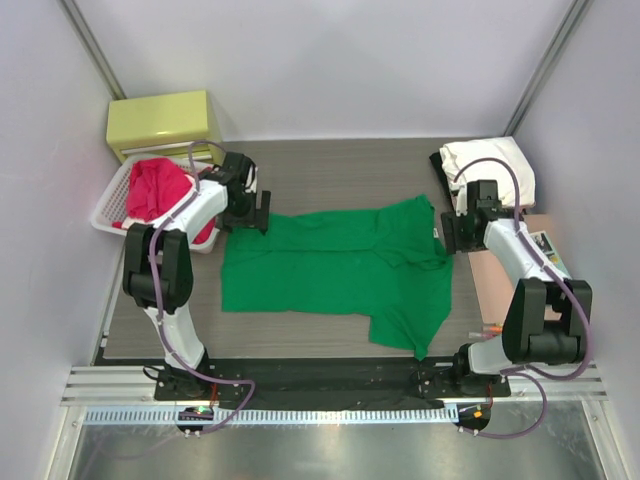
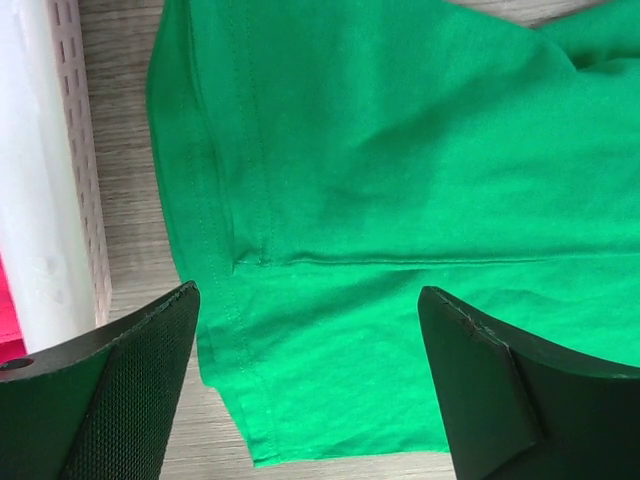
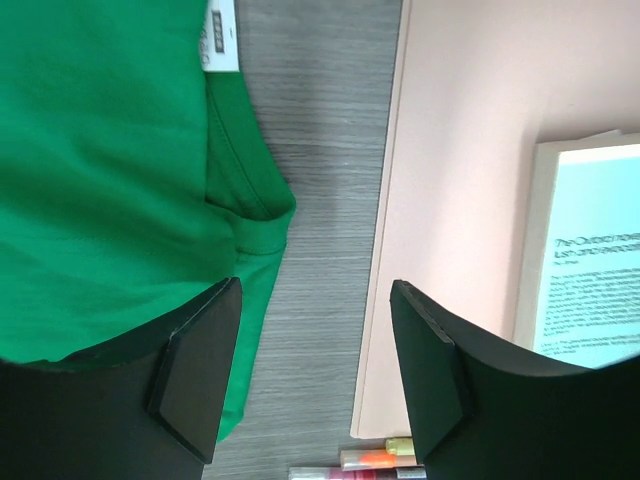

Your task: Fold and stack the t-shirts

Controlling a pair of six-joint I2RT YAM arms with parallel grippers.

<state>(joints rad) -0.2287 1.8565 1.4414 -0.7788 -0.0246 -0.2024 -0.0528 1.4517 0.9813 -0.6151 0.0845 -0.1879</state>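
A bright green t-shirt [image 1: 340, 265] lies partly folded across the middle of the table. My left gripper [image 1: 262, 212] hovers over its far left hem corner [image 2: 250, 400]; the jaws stand wide open with nothing between them [image 2: 310, 330]. My right gripper [image 1: 450, 232] is at the shirt's right edge by the collar and its white label [image 3: 222, 35]. It is open too [image 3: 315, 330], over bare table beside the cloth [image 3: 100, 150]. Red t-shirts [image 1: 155, 190] are heaped in the basket. A folded white t-shirt [image 1: 490, 165] lies on a black one [image 1: 437, 162] at the back right.
The white slatted basket [image 1: 105, 215] stands at the left, its wall close to my left fingers [image 2: 75, 170]. A yellow box [image 1: 165, 122] is behind it. A pale pink sheet [image 3: 460, 150], a teal-covered book [image 3: 590, 250] and some markers [image 3: 370, 462] lie by my right gripper.
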